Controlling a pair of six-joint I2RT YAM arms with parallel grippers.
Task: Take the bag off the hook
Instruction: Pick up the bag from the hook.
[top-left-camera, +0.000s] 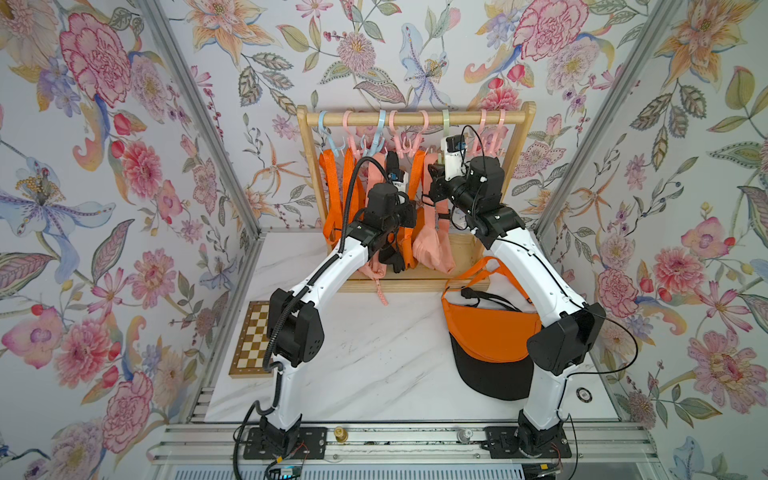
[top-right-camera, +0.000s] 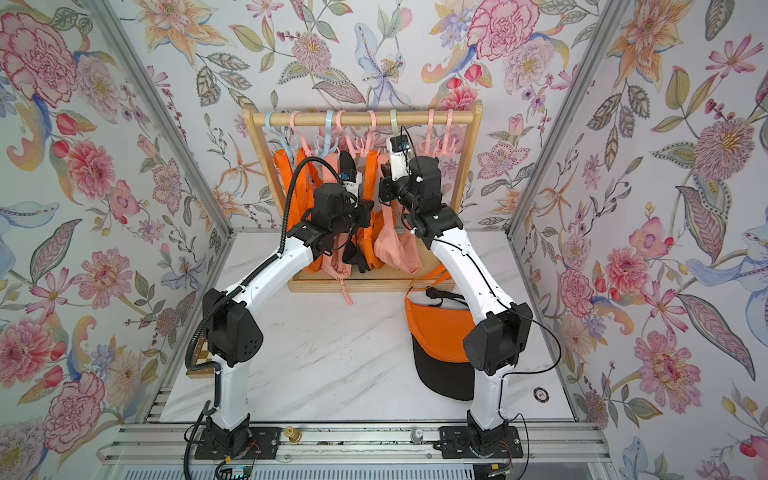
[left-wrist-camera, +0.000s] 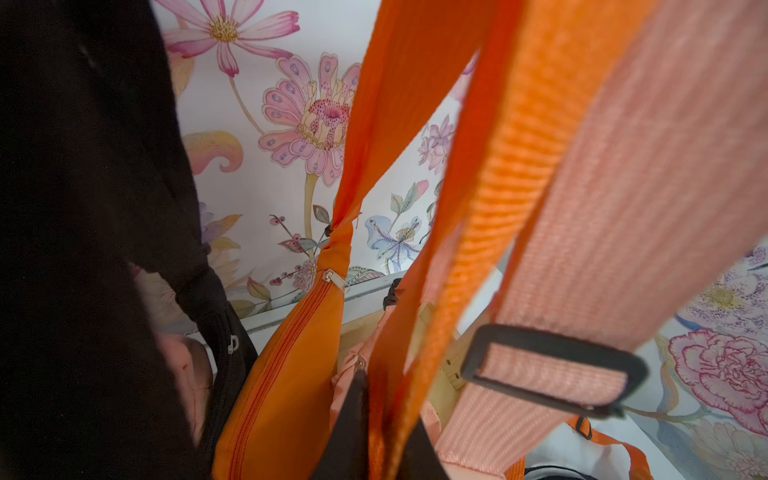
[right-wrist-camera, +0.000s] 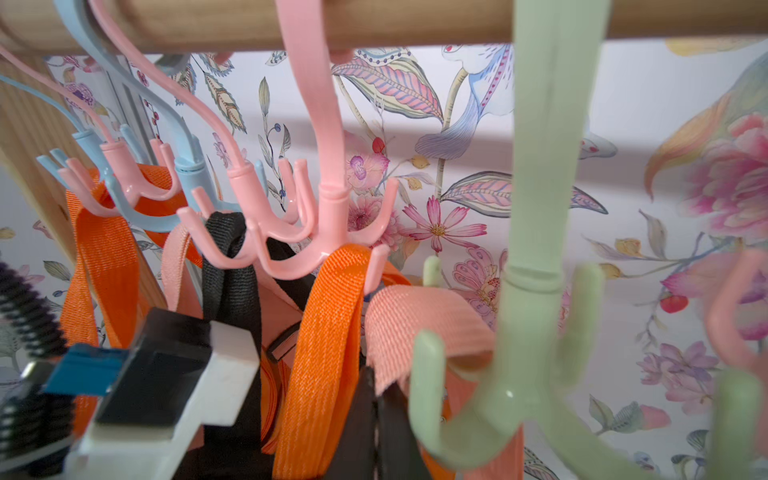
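Wallpaper (right-wrist-camera: 623, 124) behind, right tool (right-wrist-camera: 376, 401) pinches peach strap (right-wrist-camera: 415, 320), left tool (left-wrist-camera: 384, 419) orange strap (left-wrist-camera: 478, 187).

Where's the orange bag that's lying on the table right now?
In both top views the orange bag lies on the marble table, on its right side, just in front of the wooden rack and partly hidden by the right arm.

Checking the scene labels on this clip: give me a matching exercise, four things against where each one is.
Things:
1. orange-and-black bag
2. chessboard
3. green hook
4. peach bag

Places:
A. hooked over the wooden rail
B. lying on the table by the right arm
C. hanging low inside the rack
D. at the table's edge by the left arm

Pairs: 1-B, 2-D, 3-A, 4-C
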